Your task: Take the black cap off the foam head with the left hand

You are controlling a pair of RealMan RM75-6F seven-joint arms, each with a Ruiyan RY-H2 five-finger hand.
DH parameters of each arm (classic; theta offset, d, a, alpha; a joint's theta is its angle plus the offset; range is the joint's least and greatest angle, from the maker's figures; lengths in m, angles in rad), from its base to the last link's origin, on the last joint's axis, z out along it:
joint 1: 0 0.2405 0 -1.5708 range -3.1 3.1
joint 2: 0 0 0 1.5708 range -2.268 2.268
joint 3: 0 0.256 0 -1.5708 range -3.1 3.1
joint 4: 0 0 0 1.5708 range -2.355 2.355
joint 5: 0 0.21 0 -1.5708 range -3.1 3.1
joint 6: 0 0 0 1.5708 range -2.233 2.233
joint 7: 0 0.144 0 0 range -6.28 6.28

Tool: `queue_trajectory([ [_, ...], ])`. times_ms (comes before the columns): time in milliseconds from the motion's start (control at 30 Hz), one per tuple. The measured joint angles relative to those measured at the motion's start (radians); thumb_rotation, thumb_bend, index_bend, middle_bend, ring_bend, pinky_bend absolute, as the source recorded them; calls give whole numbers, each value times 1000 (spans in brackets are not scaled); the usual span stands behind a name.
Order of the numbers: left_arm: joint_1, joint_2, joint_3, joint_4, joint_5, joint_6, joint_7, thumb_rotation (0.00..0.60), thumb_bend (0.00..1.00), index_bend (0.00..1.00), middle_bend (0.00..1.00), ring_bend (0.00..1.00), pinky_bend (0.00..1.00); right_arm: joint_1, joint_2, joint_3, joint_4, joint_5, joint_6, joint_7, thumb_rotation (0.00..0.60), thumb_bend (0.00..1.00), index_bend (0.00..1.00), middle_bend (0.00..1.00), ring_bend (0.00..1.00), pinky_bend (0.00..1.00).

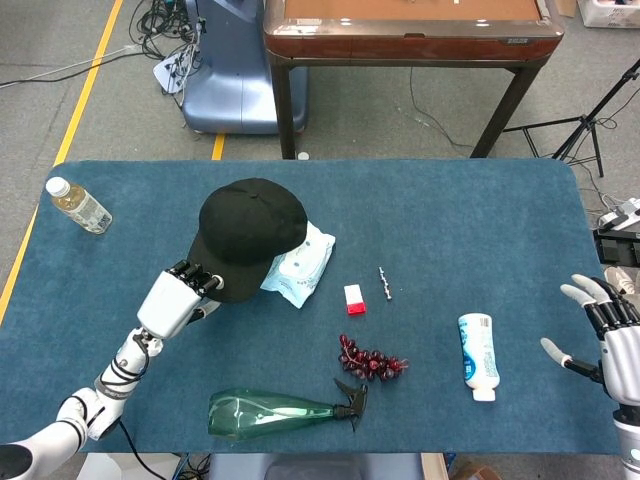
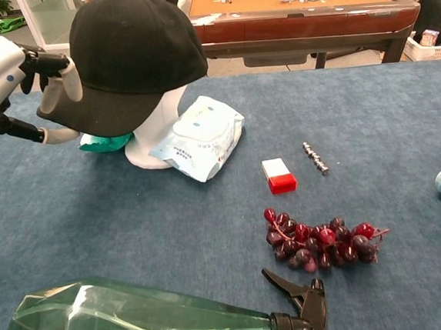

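Note:
The black cap [image 1: 250,225] sits on the white foam head [image 2: 157,124] at the table's left middle, brim pointing toward me and to the left. My left hand [image 1: 180,298] is at the brim's edge. In the chest view the left hand [image 2: 4,76] has fingers [image 2: 66,76] lying over the top of the brim and its thumb under it, pinching the brim of the cap [image 2: 137,45]. My right hand [image 1: 608,335] hovers at the table's right edge with fingers spread and nothing in it.
A wipes pack [image 1: 300,262] leans against the foam head's right side. A red-and-white box [image 1: 354,298], a metal bit [image 1: 384,283], grapes [image 1: 372,362], a green spray bottle [image 1: 280,410] and a white tube [image 1: 478,355] lie nearer me. A water bottle [image 1: 80,205] lies far left.

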Motion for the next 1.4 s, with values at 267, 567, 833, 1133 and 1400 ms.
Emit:
queue_trajectory([
  [267,-21,-56,9,108,-16,70,-59,600,0,535,752,586,627,0,1,-1,-1,-1,-1,-2,600,134,255,206,157,303],
  [567,-33,-73,30,150,-34,101,-101,600,202,538,763,594,627,0,1,-1,-2,-2,-4,-3,600,134,255,208,157,303],
  [833,-39,-76,48,155,-46,107,-105,600,478,553,767,597,627,-1,2,-1,-2,-2,-2,-1,600,134,255,215,157,303],
  [1133,-48,-80,57,158,-50,140,-103,600,630,589,785,614,636,-2,2,0,-1,-2,0,1,600,134,255,218,157,303],
  [1400,-75,-61,53,136,-45,169,-60,600,671,609,802,628,655,-3,1,-2,-2,-8,2,0,600,134,255,218,157,303],
])
